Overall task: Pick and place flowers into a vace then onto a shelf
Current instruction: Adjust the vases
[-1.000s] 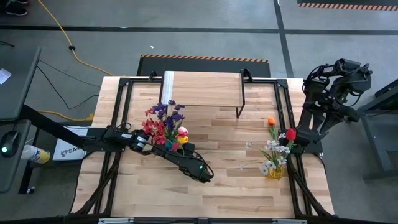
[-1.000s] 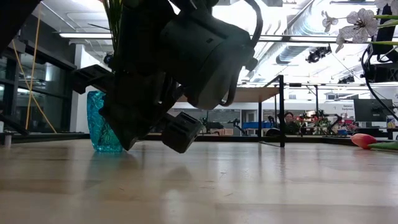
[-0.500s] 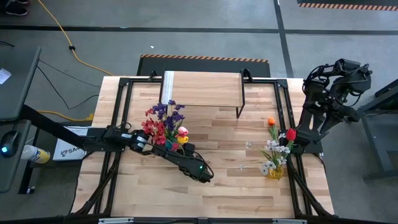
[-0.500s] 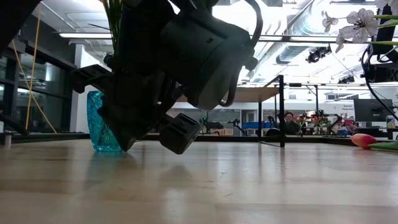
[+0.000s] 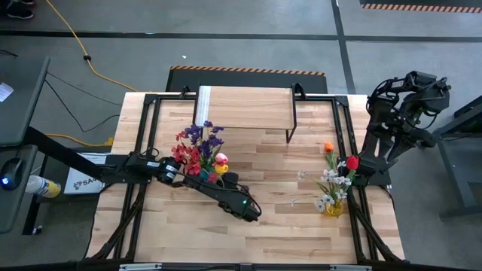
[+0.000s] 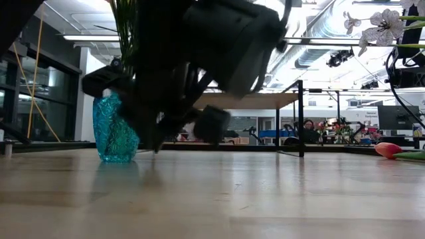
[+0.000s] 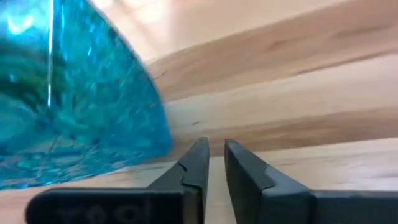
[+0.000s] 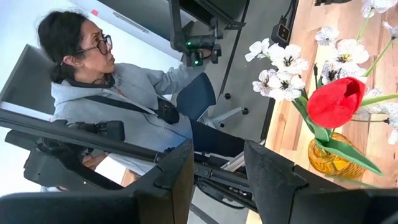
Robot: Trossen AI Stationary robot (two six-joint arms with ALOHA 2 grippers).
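- The left gripper [image 7: 211, 163] sits low over the table [image 5: 286, 233], just beside the blue vase [image 7: 68, 93]. Its two fingers have only a thin gap between them, and they pinch nothing.
- The blue vase stands on the table and holds purple, red, pink and yellow flowers [image 5: 199, 149].
- Farther right, a yellow vase [image 5: 334, 207] holds white flowers [image 5: 330, 184] and a red tulip [image 5: 352, 162], and an orange bloom [image 5: 328, 147] lies on the table beside it.
- The right gripper [image 8: 216, 163] waits off the table's right edge, near the yellow vase. Its fingers are spread apart and hold nothing.
- The shelf [image 5: 245, 108] stands at the far side of the table.
- A person [image 8: 106, 93] sits beyond the table.
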